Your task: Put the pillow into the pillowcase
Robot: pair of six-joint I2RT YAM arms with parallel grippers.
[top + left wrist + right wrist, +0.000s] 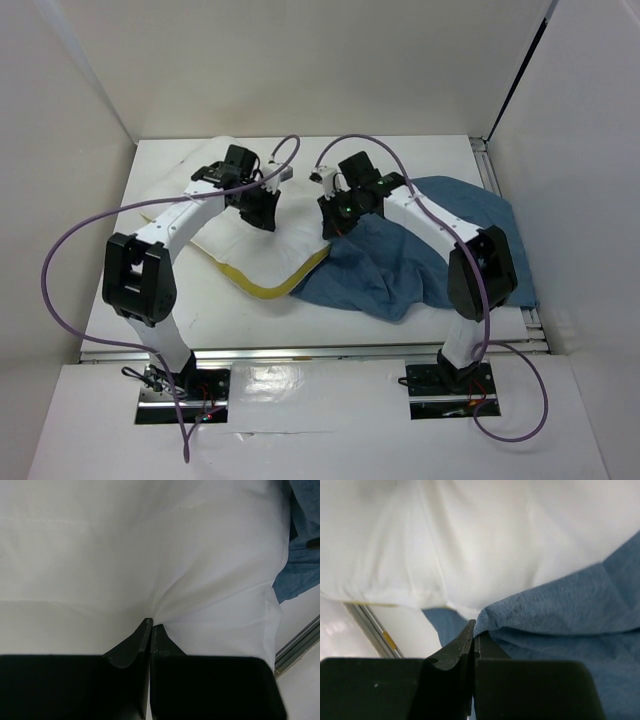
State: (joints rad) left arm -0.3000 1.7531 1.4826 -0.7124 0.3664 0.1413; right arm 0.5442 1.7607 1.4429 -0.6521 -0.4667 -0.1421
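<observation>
The white pillow point(250, 248) lies mid-table, its yellow band turned toward the near edge. My left gripper point(263, 214) is shut on a pinch of its white cover, and creases fan out from the tips point(151, 623) across the pillow point(150, 555). The dusty-blue pillowcase point(420, 255) is crumpled to the right, touching the pillow's right corner. My right gripper point(331, 226) is shut on a folded edge of the pillowcase point(570, 620) right at the tips point(475, 628), with the pillow point(470, 540) just beyond it.
White enclosure walls point(80, 90) surround the table on the left, back and right. A metal rail point(320, 352) runs along the near edge, and another point(492, 160) along the right side. Purple cables point(70, 240) loop beside both arms.
</observation>
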